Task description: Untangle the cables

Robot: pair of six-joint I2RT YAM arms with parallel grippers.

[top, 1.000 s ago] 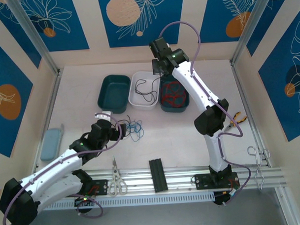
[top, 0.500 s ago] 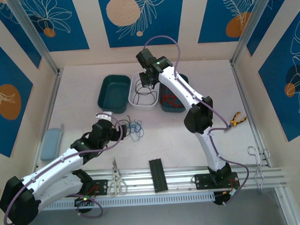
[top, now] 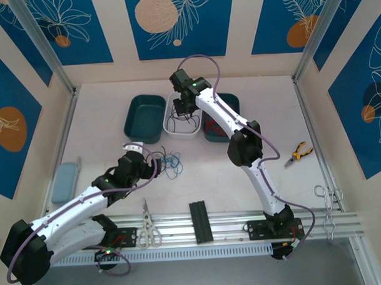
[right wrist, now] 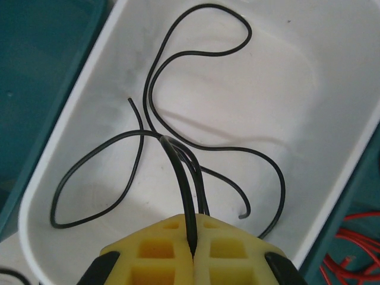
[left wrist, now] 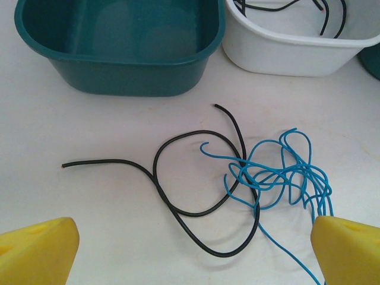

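On the table, a black cable loops through a bunch of blue cable; from above this tangle lies just right of my left gripper. The left gripper hovers over it, open, with one yellow fingertip on each side and nothing between them. My right gripper is shut on another black cable, whose loops lie in the white tray. From above, the right gripper hangs over that tray. Red cables fill the teal bin to the right.
An empty teal bin stands left of the white tray. Scissors and a black block lie on the near rail. Pliers rest at the right, metal hooks nearer than them, and a grey-blue case at the left.
My right arm has swung left, from over the bin of red cables to over the white tray, still shut. The left arm has barely moved.
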